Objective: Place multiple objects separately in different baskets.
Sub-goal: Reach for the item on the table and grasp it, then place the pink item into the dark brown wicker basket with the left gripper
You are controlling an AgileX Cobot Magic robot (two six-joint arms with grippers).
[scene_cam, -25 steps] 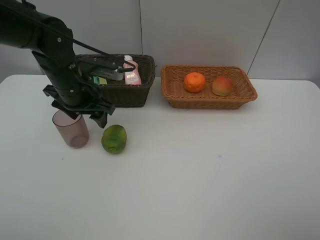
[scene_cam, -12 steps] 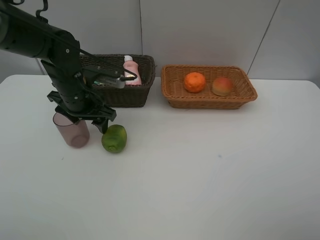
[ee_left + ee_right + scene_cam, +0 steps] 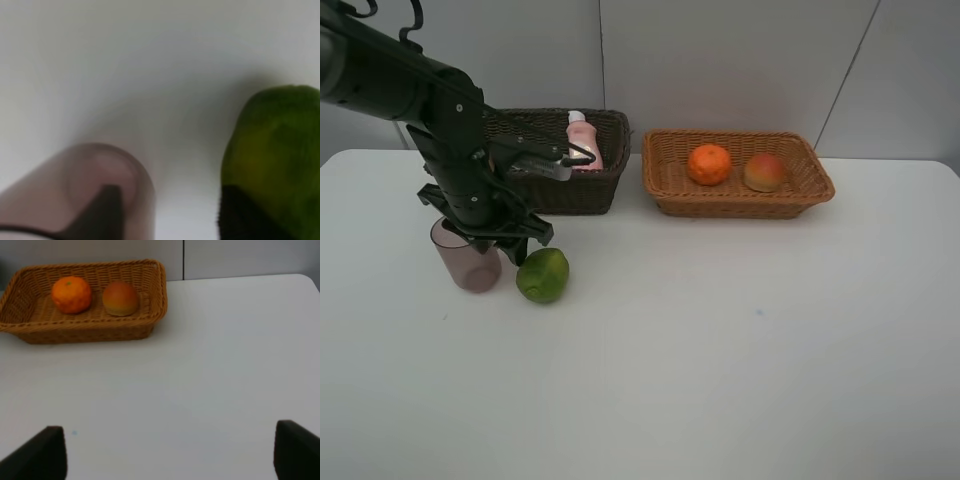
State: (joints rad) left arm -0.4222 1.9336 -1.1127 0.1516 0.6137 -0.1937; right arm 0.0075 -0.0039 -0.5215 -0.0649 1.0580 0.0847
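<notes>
My left gripper [image 3: 506, 243] is open and low between the mauve cup [image 3: 466, 259] and the green fruit [image 3: 542, 275]. In the left wrist view one fingertip [image 3: 104, 212] sits inside the cup [image 3: 60, 190] and the other is against the green fruit [image 3: 272, 155]. The dark basket [image 3: 592, 188] holds the pink white-capped bottle [image 3: 583, 143]; the dark pump bottle is hidden behind my arm. The tan basket [image 3: 738, 204] holds the orange [image 3: 709, 164] and the peach-like fruit [image 3: 764, 172]. My right gripper [image 3: 170, 455] is open and empty, out of the high view.
The white table [image 3: 740, 340] stretches in front of both baskets. The tan basket [image 3: 30, 332] with the orange [image 3: 71, 294] and the peach-like fruit [image 3: 120, 298] lies far ahead of my right gripper. A grey wall runs behind the baskets.
My left arm has lowered slightly over the cup. The green fruit has shifted slightly left and the cup a little right. The right arm shows no movement.
</notes>
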